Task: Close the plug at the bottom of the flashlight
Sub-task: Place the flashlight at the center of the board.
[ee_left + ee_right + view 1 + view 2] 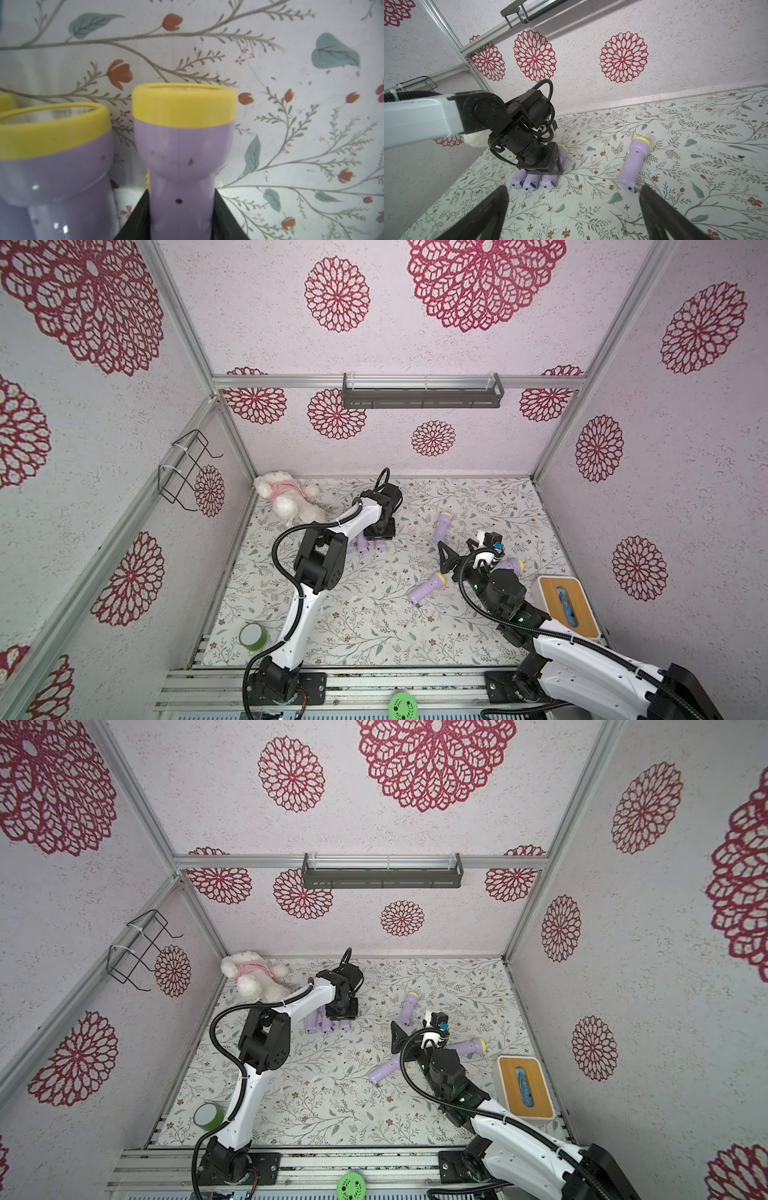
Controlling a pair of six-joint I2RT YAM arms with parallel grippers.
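A table (374, 639) under a pale cloth printed with sprigs, leaves and small red flowers fills the floor of a cell framed in aluminium rails. The walls are papered white with large red rosettes (336, 294). A dark shelf (422, 396) hangs on the back wall and a wire basket (185, 470) on the side wall. In both top views the left arm (316, 556) covers most of a row of three flashlights (363, 546) at mid-table, while the right wrist view shows all three purple tail ends side by side. Only the left wrist view shows the grip: the left gripper (180, 199) is closed on the barrel of the held flashlight (182, 145), a black finger on each side, with its yellow-rimmed head pointing away and a neighbour (54, 149) just beside it. The right gripper (573, 187) is spread wide and holds nothing, and its fingers hang well above the table. A loose flashlight (428, 587) lies nearer the front, and another flashlight (511, 564) is partly hidden behind the right arm's wrist. A plush toy (286, 495) lies in the far corner, a green tape roll (253, 637) near the front edge and a box with a wooden lid (567, 605) at the right side. A green disc (403, 705) rests on the front rail.
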